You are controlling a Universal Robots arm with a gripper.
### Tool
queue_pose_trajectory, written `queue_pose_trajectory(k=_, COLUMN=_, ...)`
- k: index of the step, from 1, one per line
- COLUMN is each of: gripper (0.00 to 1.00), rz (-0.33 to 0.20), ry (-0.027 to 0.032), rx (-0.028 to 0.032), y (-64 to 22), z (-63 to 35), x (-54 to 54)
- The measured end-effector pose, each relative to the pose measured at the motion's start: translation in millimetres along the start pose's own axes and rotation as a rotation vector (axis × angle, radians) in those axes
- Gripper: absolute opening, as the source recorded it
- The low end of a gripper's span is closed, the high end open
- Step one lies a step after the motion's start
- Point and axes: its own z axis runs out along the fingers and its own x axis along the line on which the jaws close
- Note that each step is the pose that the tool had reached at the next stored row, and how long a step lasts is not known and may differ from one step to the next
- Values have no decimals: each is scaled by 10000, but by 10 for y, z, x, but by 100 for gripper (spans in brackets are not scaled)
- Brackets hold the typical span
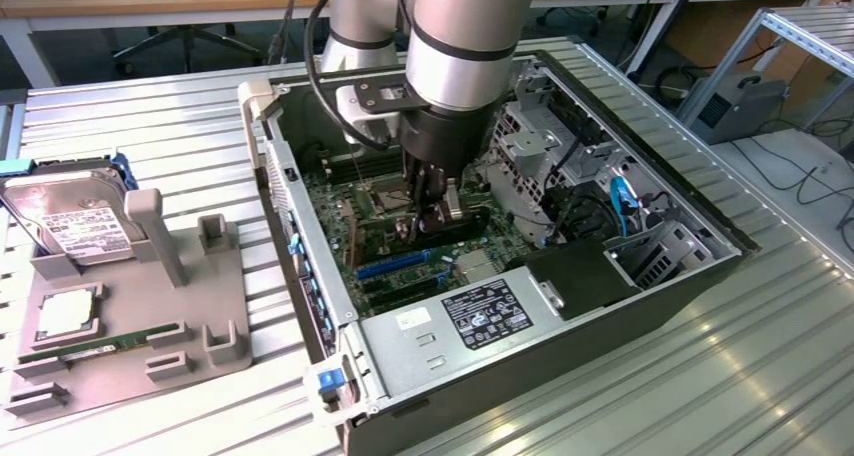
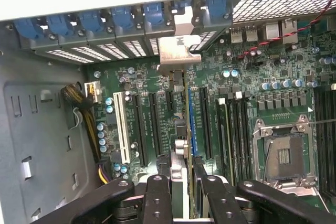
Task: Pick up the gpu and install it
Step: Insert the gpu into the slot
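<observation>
Left of the exterior view: grey holder tray (image 1: 214,351) carrying silver hard drive (image 1: 74,226) and green memory stick (image 1: 100,344). Centre: open computer case (image 1: 287,191), gripper (image 1: 447,216) lowered over the motherboard (image 1: 400,261), fingers (image 2: 158,195) clamped on the gpu (image 2: 181,153). Gpu held edge-on above the expansion slots (image 2: 142,124), silvery bracket (image 2: 178,53) at the case's rear wall.

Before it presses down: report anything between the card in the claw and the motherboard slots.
Nothing visible blocks it. The claw grips the thin black gpu card edge-on, its silvery bracket near the case's rear slots, just above the green motherboard and its bare slots.
</observation>
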Motion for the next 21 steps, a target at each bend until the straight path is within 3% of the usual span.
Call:
queue_pose_trajectory(k=15, gripper=27, rz=-63, ry=16, rx=1, y=66, z=98, x=-69)
queue_pose_trajectory(k=21, gripper=27, rz=-242, ry=57, rx=5, y=78, z=133, x=-93)
